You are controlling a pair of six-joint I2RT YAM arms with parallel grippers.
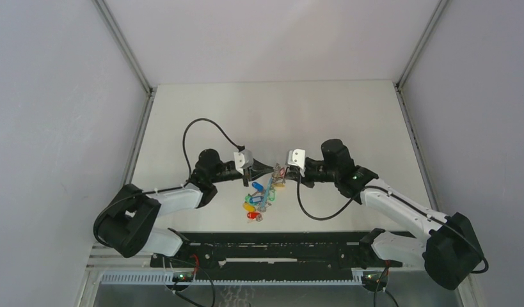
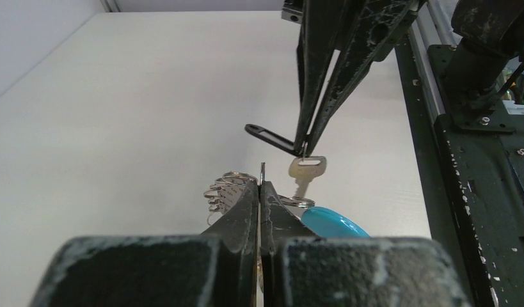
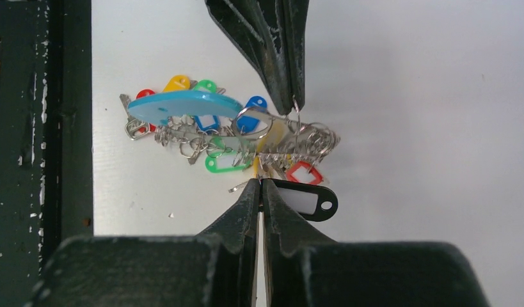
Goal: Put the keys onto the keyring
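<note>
The keyring (image 3: 297, 137) hangs just above the table between both grippers. It is a thin loop with a stack of small silvery rings and a turquoise segment (image 3: 182, 105). Several keys (image 1: 258, 199) with blue, green, yellow and red tags dangle from it in a bunch. My left gripper (image 2: 262, 182) is shut on the loop's thin metal edge. From the opposite side my right gripper (image 3: 260, 187) is shut on a silvery key (image 2: 306, 169) with a black tag (image 3: 304, 201), held right against the loop. The two grippers' tips almost touch in the top view, left gripper (image 1: 270, 170) and right gripper (image 1: 281, 171).
A black rail (image 1: 272, 246) runs along the table's near edge, close below the hanging bunch. The left arm's black cable (image 1: 201, 125) arcs over the table behind it. Grey walls and metal posts enclose the white table (image 1: 272, 109).
</note>
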